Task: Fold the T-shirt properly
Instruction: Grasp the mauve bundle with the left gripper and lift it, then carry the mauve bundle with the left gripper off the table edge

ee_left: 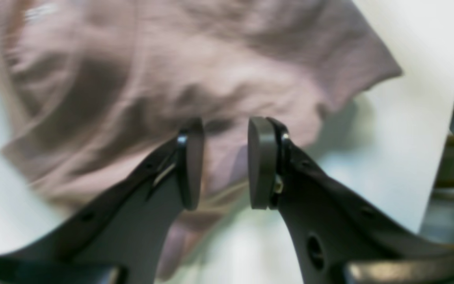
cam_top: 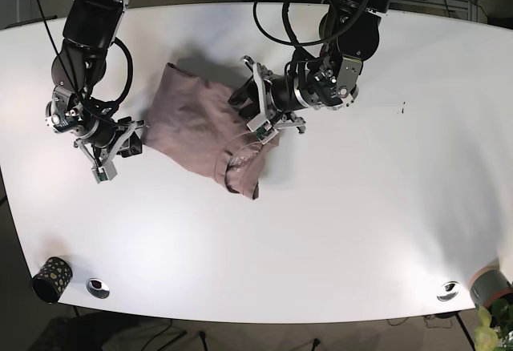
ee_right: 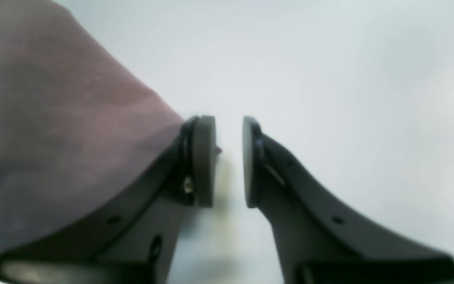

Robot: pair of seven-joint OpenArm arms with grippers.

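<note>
T-shirt (cam_top: 196,131), soft, light and limp, lies bunched on the counter (cam_top: 361,223). My left gripper (ee_left: 225,163) hovers parted over its crumpled edge; my right gripper (ee_right: 229,161), also parted, flanks its side hem, the likeliest hold.

Mauve T-shirt (cam_top: 200,131), rumpled, partly folded, mid-table w/ bunched lower edge.

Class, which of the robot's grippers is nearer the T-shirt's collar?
Left. The left gripper hovers over the T-shirt beside its collar; the right gripper sits open at the opposite edge.
</note>
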